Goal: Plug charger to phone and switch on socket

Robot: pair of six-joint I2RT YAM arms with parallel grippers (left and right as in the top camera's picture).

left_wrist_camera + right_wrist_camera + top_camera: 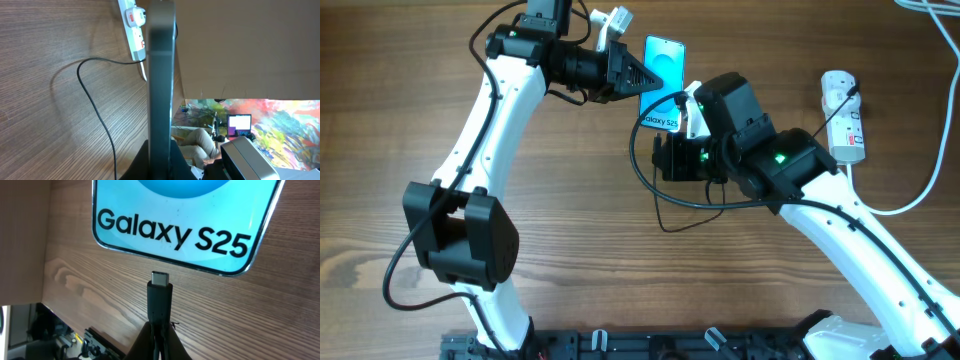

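Observation:
The phone (663, 65) has a cyan screen and a white "Galaxy S25" strip (175, 230). It is raised off the table with my left gripper (646, 77) shut on its side. In the left wrist view the phone (160, 75) shows edge-on, clamped between the jaws of that gripper (160, 162). My right gripper (684, 108) is shut on the charger connector (160, 292). The connector's metal tip points at the phone's bottom edge, a small gap away. The charger cable (660, 195) loops across the table. The white socket (845, 115) lies at the far right, also visible as the socket (135, 30).
A thick white cord (920, 190) runs from the socket toward the right edge. A black rail (620, 345) lines the table's front edge. The black cable (95, 110) curves over the wood below the phone.

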